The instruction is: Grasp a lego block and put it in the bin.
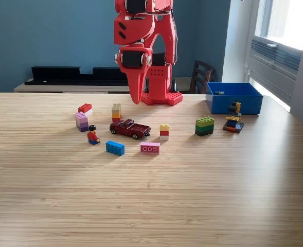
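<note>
The end effector (136,98), jaws together and empty, hangs above the tabletop (151,195); the nearest lego block (116,112) stands below, toward the exterior view's left, well apart from the bin (233,98).

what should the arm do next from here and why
Probably lower the gripper toward the tan, yellow and orange block stack. It hangs above the table, tips together and holding nothing, and that stack is the nearest block, just to the exterior view's left below it. The bin holds only one small dark piece.
</note>
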